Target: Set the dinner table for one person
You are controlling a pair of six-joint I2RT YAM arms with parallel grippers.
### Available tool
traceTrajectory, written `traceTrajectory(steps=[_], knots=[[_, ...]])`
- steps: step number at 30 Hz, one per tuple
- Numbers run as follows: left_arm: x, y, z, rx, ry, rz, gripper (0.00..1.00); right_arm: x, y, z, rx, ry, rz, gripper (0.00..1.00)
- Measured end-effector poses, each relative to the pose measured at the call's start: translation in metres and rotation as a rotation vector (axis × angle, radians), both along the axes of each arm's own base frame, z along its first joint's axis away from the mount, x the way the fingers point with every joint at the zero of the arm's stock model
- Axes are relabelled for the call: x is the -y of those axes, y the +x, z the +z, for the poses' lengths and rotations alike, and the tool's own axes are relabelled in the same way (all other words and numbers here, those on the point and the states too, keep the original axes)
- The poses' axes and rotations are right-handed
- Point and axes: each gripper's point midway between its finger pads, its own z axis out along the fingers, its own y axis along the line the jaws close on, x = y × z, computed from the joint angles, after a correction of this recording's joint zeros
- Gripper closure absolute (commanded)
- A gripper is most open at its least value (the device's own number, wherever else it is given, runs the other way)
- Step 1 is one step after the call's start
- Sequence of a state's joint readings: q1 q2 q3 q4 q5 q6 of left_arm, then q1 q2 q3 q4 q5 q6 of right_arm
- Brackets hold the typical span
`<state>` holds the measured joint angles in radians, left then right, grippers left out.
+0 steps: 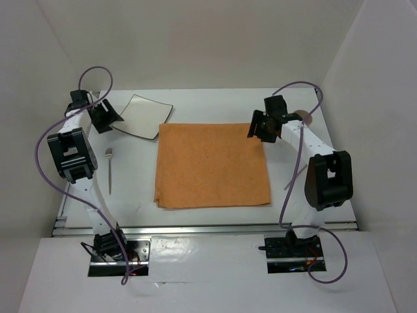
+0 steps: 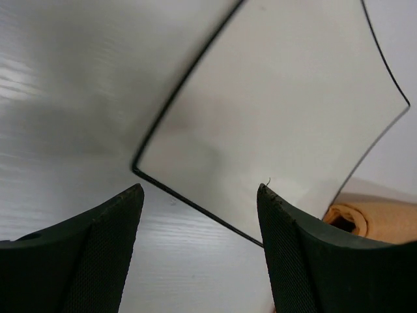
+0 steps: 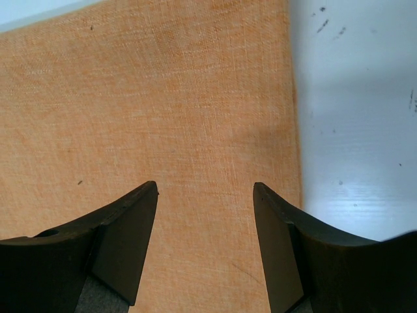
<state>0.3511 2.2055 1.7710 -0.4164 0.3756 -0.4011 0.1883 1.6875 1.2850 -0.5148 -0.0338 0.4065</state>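
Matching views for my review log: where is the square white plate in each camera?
Top external: plate at far left, beside the orange cloth.
Left wrist: fills upper right, ahead of the left tool.
Right wrist: not in it.
Shared landmark: the orange cloth.

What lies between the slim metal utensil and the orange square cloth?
Nothing: in the top external view, only bare white tabletop separates the slim metal utensil from the orange square cloth.

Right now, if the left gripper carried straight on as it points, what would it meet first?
Probably the white square plate, its corner just ahead of the left gripper; depth is unclear.
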Motion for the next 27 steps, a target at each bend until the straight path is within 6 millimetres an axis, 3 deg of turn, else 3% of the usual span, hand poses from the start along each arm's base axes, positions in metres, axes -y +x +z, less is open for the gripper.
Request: traceTrajectory(steps=[5, 8, 12, 17, 21, 27], knots=[[-0.038, 0.002, -0.028, -0.046, -0.031, 0.082, 0.23, -0.008, 0.018, 0.001, 0.01, -0.011, 0.01, 0.32], [-0.048, 0.008, -0.03, -0.039, -0.036, 0.091, 0.23, -0.014, 0.031, 0.005, 0.024, -0.02, 0.018, 0.32], [-0.043, 0.012, -0.031, -0.02, -0.053, 0.066, 0.23, -0.02, 0.04, 0.004, 0.026, -0.041, 0.025, 0.32], [-0.041, 0.036, -0.03, 0.019, -0.096, 0.016, 0.26, -0.026, 0.047, 0.008, 0.029, -0.075, 0.035, 0.32], [-0.033, 0.033, -0.033, 0.027, -0.131, -0.019, 0.36, -0.024, 0.052, 0.017, 0.048, -0.095, 0.028, 0.32], [-0.024, 0.026, -0.036, 0.008, -0.184, -0.061, 0.36, -0.02, 0.057, 0.029, 0.069, -0.118, 0.016, 0.32]])
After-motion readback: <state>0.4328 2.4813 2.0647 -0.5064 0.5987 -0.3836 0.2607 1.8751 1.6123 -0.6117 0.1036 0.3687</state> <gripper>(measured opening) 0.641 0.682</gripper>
